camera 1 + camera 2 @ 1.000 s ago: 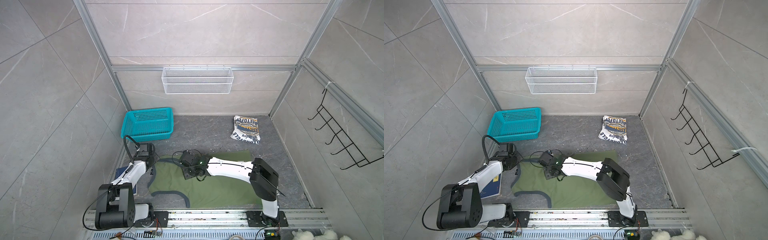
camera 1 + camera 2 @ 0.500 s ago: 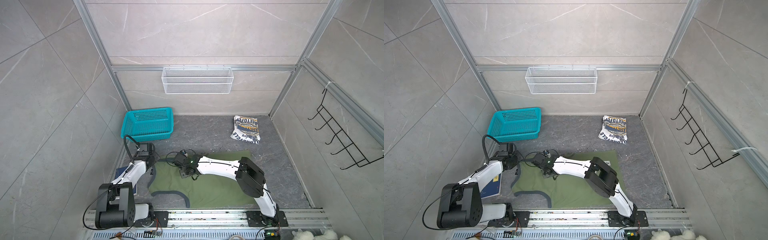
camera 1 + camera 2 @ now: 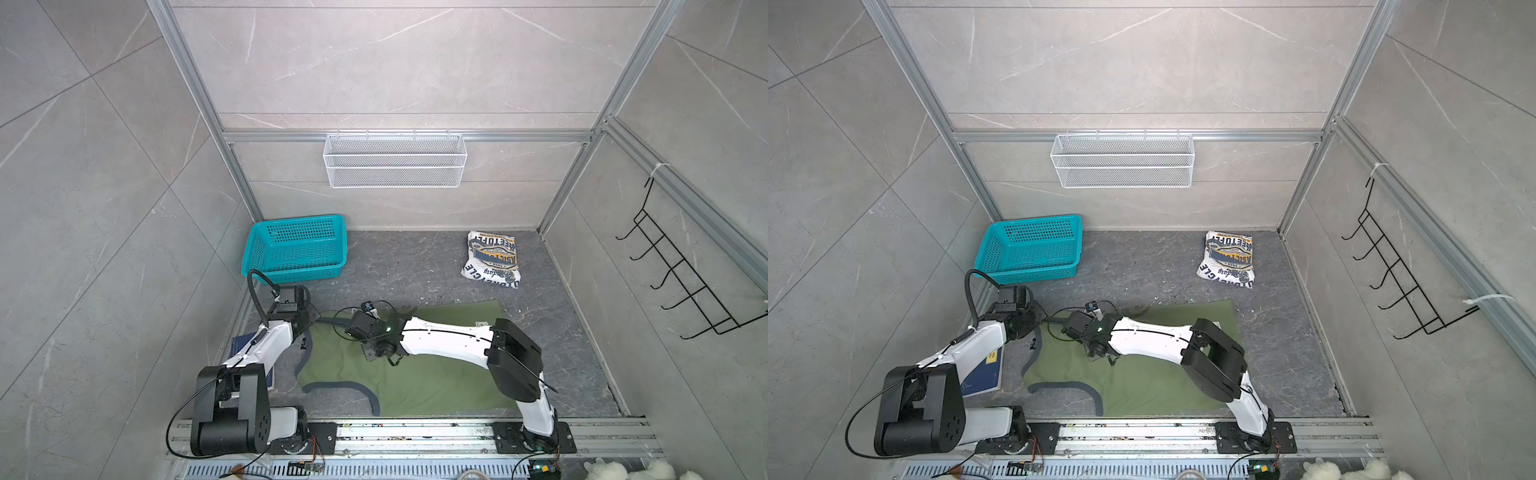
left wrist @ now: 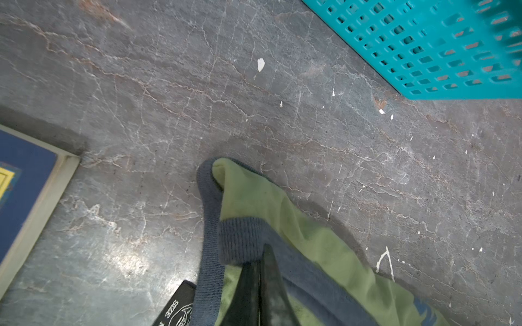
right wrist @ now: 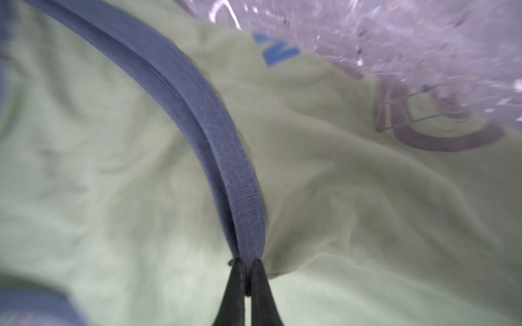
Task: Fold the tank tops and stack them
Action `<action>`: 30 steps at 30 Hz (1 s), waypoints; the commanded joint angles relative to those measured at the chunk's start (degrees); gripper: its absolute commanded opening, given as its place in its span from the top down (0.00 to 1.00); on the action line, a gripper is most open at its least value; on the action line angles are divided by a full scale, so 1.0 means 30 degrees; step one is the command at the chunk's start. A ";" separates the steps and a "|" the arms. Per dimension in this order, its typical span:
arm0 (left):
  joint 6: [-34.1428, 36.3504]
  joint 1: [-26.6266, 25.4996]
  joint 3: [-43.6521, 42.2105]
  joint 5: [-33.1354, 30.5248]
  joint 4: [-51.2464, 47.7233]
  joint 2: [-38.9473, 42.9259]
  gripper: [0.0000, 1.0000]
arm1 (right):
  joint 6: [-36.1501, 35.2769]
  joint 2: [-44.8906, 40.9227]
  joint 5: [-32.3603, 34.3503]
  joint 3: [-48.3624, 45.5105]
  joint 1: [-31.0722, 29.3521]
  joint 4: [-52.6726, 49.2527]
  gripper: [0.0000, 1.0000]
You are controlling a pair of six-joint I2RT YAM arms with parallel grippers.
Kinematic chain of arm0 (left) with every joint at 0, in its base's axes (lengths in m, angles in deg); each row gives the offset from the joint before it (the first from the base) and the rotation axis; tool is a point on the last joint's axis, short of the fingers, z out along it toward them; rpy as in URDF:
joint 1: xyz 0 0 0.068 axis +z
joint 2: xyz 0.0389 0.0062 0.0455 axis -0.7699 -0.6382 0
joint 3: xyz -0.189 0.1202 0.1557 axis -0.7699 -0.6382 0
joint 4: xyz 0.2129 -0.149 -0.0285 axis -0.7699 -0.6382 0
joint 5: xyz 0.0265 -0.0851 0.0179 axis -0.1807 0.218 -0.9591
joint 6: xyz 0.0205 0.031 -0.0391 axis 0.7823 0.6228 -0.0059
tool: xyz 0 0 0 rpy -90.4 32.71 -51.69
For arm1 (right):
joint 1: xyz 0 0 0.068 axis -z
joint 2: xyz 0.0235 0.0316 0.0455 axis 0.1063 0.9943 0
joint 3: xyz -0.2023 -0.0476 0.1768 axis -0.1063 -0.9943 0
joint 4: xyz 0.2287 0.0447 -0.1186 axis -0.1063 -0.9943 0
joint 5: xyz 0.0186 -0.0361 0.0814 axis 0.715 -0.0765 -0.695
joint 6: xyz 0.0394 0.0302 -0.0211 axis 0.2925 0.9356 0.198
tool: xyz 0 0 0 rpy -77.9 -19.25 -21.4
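Both top views hid the pincers' tips under the wrists. The left wrist view showed the left pincer [image 4: 261, 255] pinching a strap of the olive tank top [image 3: 415, 386], a cut-off book [image 4: 22, 183] beside it, the teal basket [image 4: 452, 50] beyond. The right pincer [image 5: 245, 266] pinched its blurred grey trim; the folded white tank top [image 3: 490, 259] lay well beyond.

Stone floor [image 3: 415, 266]: green top [image 3: 436, 386], white top [image 3: 492, 259], basket [image 3: 291, 272], book [image 3: 984, 374].
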 commanded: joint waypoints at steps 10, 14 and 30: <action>-0.0321 0.0187 0.0040 -0.1960 -0.0669 0.0740 1.00 | 0.0412 -0.1263 -0.0256 -0.1623 -0.0896 0.0098 1.00; -0.0799 0.0179 -0.0258 -0.2244 -0.0963 0.0127 1.00 | 0.0557 -0.0531 -0.0669 -0.1850 -0.1007 0.0479 1.00; -0.0304 0.0216 0.1317 -0.1447 -0.2863 0.1913 0.61 | -0.0695 -0.4500 -0.2592 -0.4716 0.2704 0.1827 0.48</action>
